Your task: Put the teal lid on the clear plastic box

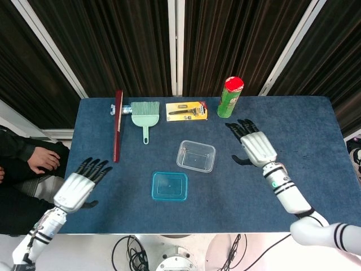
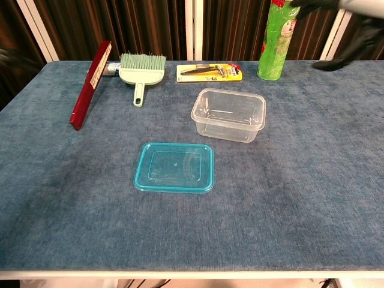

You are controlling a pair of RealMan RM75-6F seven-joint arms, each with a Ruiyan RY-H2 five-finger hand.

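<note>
Now one teal lid [image 2: 174, 167] and one clear plastic box [image 2: 228, 114] lie apart, each robot hand [image 1: 79, 188] [image 1: 256, 145] spread, empty.

No text was legible; print on the green can [image 2: 273, 45] and yellow card [image 2: 210, 72] was too small.

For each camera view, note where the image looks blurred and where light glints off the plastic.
Head view: sharp throughout, faint highlights on the clear plastic box. Chest view: the right hand is motion-smeared at the top right edge; box rim and teal lid catch soft glare.
</note>
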